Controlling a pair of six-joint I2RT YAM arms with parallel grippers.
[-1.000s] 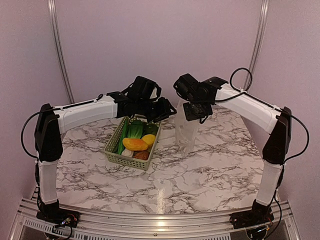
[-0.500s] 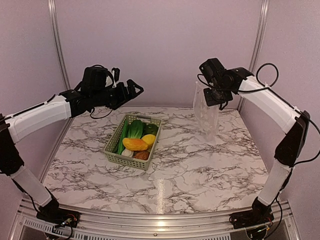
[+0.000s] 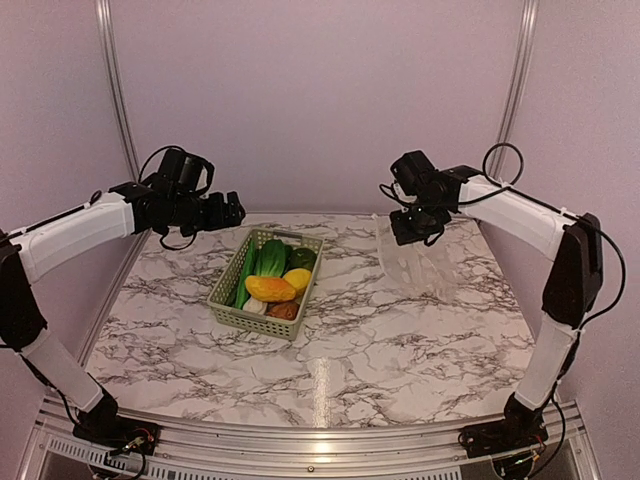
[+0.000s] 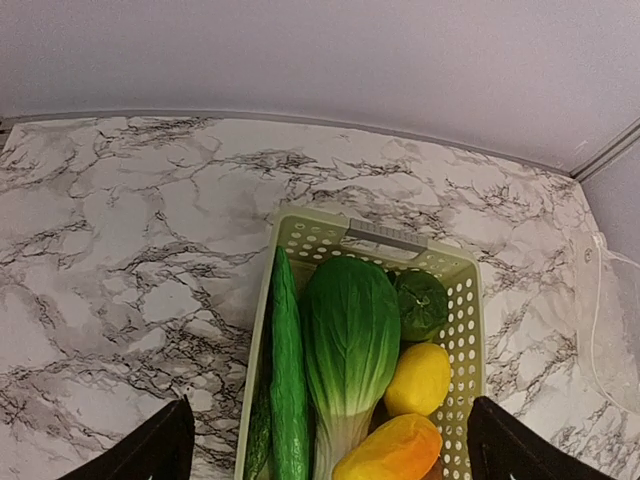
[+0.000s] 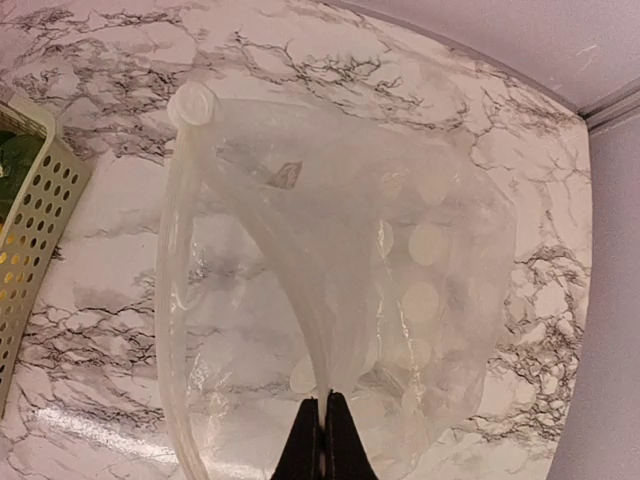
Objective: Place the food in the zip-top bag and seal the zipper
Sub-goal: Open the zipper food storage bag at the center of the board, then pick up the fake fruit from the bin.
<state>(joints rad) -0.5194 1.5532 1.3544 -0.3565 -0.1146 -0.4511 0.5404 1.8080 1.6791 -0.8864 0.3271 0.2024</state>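
The food lies in a pale green lattice basket (image 3: 228, 283): a long green cucumber (image 4: 287, 375), a leafy green vegetable (image 4: 349, 330), a round dark green piece (image 4: 422, 303), a yellow lemon (image 4: 420, 378) and an orange fruit (image 4: 390, 452). A brown piece (image 3: 284, 310) and a white piece (image 3: 256, 306) show in the top view. My left gripper (image 3: 232, 212) is open and empty, high above the table left of the basket. My right gripper (image 5: 324, 432) is shut on the clear polka-dot zip-top bag (image 5: 400, 290), whose lower end drapes onto the table (image 3: 420, 268). The zipper strip (image 5: 172, 300) runs along the bag's left edge.
The marble table (image 3: 380, 350) is backed by a pale wall with a metal rail (image 3: 517, 90) at each corner. The basket stands left of centre, with the bag about a hand's width to its right.
My right gripper has come down with the bag, so its lower end now rests on the table. My left arm has drawn back left away from the basket.
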